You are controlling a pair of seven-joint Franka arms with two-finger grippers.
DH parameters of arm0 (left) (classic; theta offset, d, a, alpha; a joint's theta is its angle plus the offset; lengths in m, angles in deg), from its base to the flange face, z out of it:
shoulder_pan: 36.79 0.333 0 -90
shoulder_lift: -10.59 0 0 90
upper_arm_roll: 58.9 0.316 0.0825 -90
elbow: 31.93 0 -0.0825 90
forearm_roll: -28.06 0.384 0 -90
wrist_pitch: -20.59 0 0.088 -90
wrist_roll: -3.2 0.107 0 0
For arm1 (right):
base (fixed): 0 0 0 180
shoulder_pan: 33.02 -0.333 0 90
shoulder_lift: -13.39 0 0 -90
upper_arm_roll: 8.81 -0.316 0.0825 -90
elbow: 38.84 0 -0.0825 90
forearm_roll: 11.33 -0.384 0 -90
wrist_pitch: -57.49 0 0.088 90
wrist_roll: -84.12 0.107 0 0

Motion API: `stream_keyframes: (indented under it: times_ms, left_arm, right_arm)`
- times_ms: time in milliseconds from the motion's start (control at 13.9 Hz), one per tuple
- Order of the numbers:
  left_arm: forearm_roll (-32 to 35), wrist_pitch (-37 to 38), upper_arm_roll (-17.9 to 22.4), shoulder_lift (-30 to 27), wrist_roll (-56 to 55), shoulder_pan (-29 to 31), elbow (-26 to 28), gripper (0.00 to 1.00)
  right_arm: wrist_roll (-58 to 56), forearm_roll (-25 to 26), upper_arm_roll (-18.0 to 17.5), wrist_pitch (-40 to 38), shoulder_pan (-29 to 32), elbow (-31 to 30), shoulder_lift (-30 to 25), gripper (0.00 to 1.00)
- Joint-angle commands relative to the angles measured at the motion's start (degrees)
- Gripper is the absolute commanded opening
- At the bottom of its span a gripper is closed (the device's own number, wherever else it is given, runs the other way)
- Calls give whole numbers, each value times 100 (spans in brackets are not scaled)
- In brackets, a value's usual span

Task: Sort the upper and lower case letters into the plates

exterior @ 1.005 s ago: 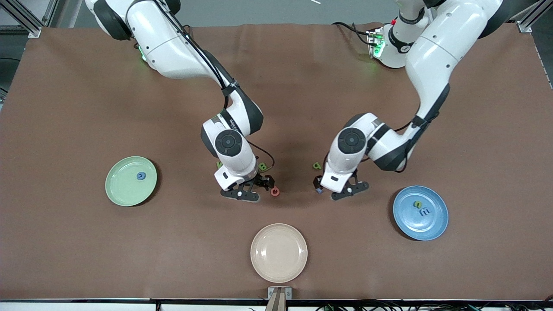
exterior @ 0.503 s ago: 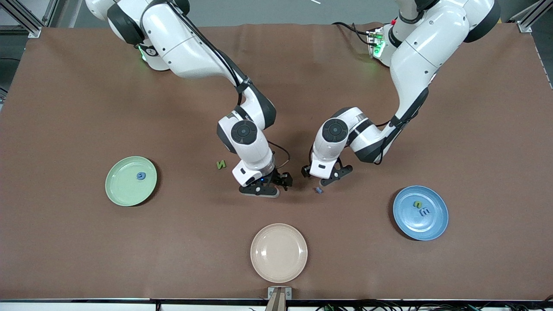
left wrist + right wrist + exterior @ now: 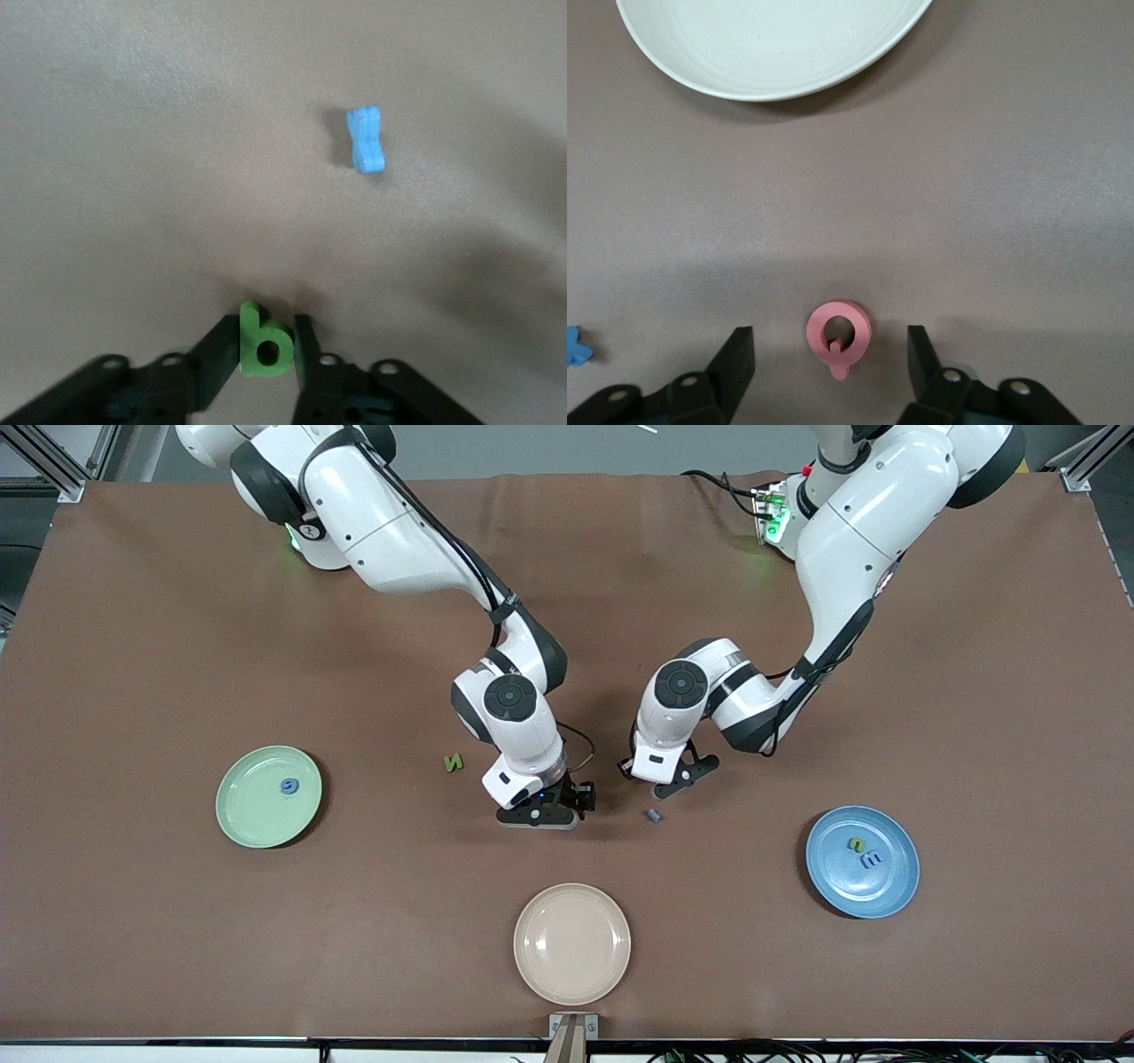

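Fingers (image 3: 217, 354) of the left gripper (image 3: 263, 350): clenched on a green letter b (image 3: 263, 341). Those (image 3: 735, 359) of the right gripper (image 3: 828, 354): released, standing either side of a pink letter (image 3: 839, 332) without touching it.

Front view. Showed the left gripper (image 3: 664, 779) and the right gripper (image 3: 567, 806) low over mid-worktop, side by side. Hid both target letters under the hands. Left a green N (image 3: 453, 763) loose toward the right arm's end, and a blue piece (image 3: 654, 815) just beside the left gripper, nearer the camera. Held one blue letter (image 3: 289, 786) in the mint plate (image 3: 252, 815), and a green letter (image 3: 856, 843) beside a blue one (image 3: 873, 859) in the blue plate (image 3: 842, 886). Kept the cream plate (image 3: 572, 943) bare.

Left wrist view. Caught the b pinched at the fingertips; could not tell whether already lifted. Placed the blue piece (image 3: 365, 140) well apart on the worktop.

Right wrist view. Framed the pink letter between the spread fingers, near the cream plate (image 3: 771, 53).

Against a second earlier: had both hands wide then, the left beside the blue piece, the green b in plain sight by its wrist, the pink letter just outside the right fingers. Probably meant one pick secured and another about to close.
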Motion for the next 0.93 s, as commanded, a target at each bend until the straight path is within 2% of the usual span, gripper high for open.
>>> stream_keyframes:
  times_ms: [0, 144, 359, 503, 646, 790, 862]
  left_arm:
    - [156, 1, 43, -224, 5, 150, 102, 0]
    - [156, 342, 34, -436, 626, 465, -73, 0]
    - [121, 800, 25, -647, 2136, 1027, -363, 0]
    - [121, 810, 25, -656, 3392, 1615, -425, 0]
    - [156, 810, 43, -586, 4597, 2239, -434, 1]
    - [148, 810, 60, -324, 5356, 2663, -635, 16]
    - [156, 775, 104, -244, 5437, 2734, -706, 37]
  right_arm:
    - [100, 120, 39, 68, -45, 167, 175, 71]
    - [91, 182, 39, 251, -62, 150, 219, 71]
    - [100, 244, 47, 322, -106, 158, 316, 69]
    - [91, 374, 47, 340, -97, 158, 316, 60]
    - [91, 515, 39, 340, -97, 150, 342, 57]
    - [91, 533, 47, 340, -97, 150, 369, 52]
    - [82, 534, 47, 340, -97, 150, 378, 49]
